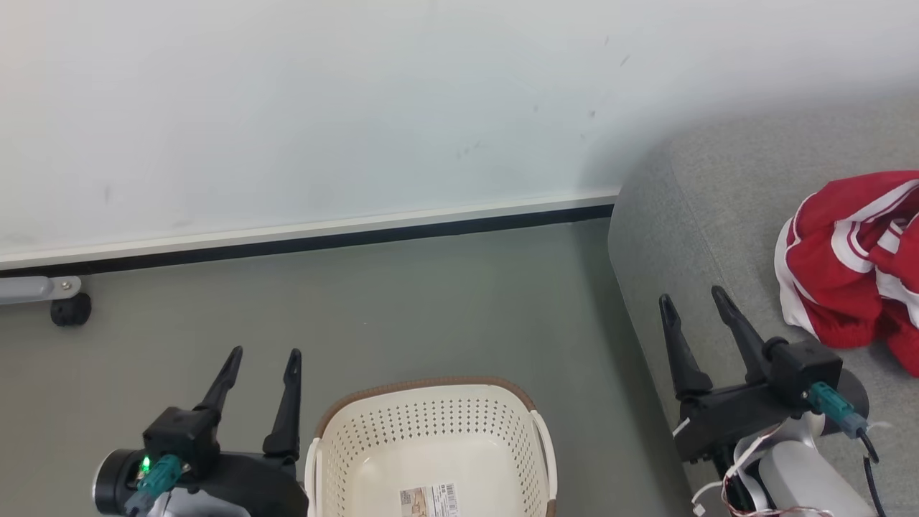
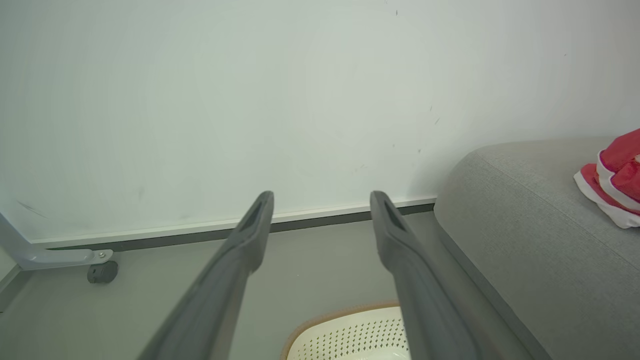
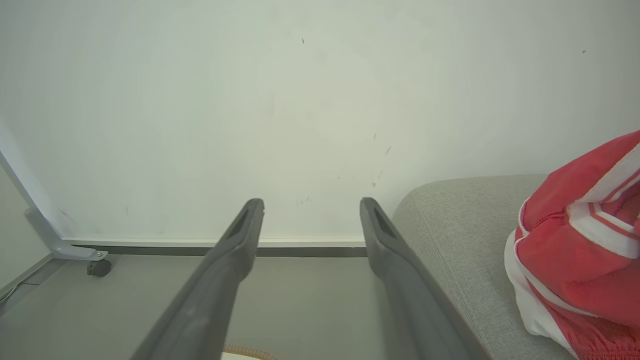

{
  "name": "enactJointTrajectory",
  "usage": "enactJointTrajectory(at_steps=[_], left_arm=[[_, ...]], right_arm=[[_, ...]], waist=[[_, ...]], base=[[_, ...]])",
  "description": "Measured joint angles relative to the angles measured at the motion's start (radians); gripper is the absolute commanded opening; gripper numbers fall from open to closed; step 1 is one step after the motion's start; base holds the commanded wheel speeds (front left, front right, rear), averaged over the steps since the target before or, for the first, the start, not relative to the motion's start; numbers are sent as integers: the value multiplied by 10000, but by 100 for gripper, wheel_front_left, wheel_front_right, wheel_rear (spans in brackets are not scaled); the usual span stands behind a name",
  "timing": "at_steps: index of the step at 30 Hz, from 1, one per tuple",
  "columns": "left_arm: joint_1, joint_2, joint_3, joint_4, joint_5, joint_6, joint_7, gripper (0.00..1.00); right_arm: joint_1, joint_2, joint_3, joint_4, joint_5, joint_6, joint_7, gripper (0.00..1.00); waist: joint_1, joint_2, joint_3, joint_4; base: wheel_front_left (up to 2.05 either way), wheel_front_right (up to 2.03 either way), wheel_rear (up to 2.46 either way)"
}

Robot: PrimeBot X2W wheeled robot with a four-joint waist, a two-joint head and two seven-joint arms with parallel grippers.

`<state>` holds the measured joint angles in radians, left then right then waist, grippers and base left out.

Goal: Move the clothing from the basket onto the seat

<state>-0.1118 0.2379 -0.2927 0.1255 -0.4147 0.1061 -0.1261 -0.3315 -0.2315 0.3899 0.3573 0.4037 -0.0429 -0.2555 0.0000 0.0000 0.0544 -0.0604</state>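
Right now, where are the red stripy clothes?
In the head view, the bright red, white-striped fabric clothing lies bunched on the grey woven couch at the right, beside the right gripper.

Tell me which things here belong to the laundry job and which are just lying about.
Job in hand:
- red clothing, lying on the seat
- grey seat
- cream basket, no clothing in the part seen

Lying about:
- black caster wheel
- grey metal leg

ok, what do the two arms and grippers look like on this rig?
Left gripper: black body, two long tapered dark jaws, teal plug, green light. Right gripper: same build, teal connector with black cable, pale forearm, loose white and red wires.
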Motion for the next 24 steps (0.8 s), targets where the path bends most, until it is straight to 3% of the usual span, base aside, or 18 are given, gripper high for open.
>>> enactJointTrajectory(at_steps=[24], left_arm=[[836,-67,830,-13,-27,171,-121,100]], right_arm=[[968,-230,-29,-859,-44,-364,537,100]], waist=[[1,0,-365,63]], base=[[0,0,0]])
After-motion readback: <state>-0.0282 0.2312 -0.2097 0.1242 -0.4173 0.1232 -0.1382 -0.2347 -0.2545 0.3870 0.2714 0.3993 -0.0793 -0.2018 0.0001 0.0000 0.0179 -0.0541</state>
